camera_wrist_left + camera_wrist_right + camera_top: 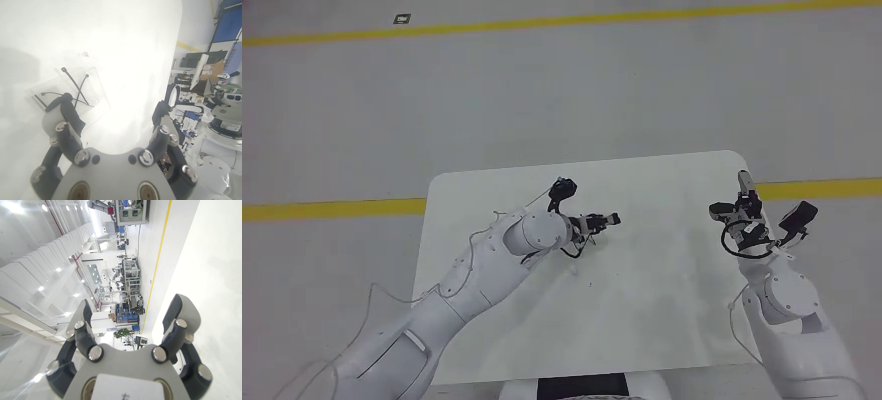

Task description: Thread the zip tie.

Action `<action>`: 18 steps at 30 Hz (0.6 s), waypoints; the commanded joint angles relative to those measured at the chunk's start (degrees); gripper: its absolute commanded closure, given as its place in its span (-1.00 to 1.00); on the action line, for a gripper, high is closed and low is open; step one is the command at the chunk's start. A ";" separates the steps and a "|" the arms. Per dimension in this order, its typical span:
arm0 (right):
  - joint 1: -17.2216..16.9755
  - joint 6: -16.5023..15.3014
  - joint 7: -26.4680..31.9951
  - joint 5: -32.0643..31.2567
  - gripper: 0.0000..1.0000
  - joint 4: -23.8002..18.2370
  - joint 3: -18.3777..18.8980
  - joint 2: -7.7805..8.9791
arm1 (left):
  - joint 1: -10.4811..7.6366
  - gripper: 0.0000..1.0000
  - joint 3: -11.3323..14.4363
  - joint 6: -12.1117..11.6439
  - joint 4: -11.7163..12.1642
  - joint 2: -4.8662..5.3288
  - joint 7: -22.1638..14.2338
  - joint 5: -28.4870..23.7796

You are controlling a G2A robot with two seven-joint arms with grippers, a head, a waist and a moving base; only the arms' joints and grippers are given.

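Since the black zip ties [75, 89] lie crossed in a clear tray [100, 94] on the counter [132, 47], just beyond and to one side of the wide-open left hand [113, 102], that hand sits far nearer than the equally open right hand [131, 302].

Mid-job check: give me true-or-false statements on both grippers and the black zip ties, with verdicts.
1. The left gripper is open. True.
2. The right gripper grips a zip tie. False: it is open and empty.
3. The black plastic zip ties lie on a clear flat tray. True.
4. The right gripper hangs over that tray. False: it is at the right edge of the white table, apart from the tray.
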 commanded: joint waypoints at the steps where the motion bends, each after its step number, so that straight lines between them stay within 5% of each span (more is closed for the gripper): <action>1: 0.00 0.00 0.00 0.00 -1.00 0.00 0.00 0.00 | 0.43 -1.00 0.00 0.35 -0.08 0.13 1.03 1.43; 18: 0.00 0.00 0.00 0.00 -1.00 0.00 0.00 0.00 | 2.78 -1.00 -1.86 0.35 -1.43 0.01 1.75 5.63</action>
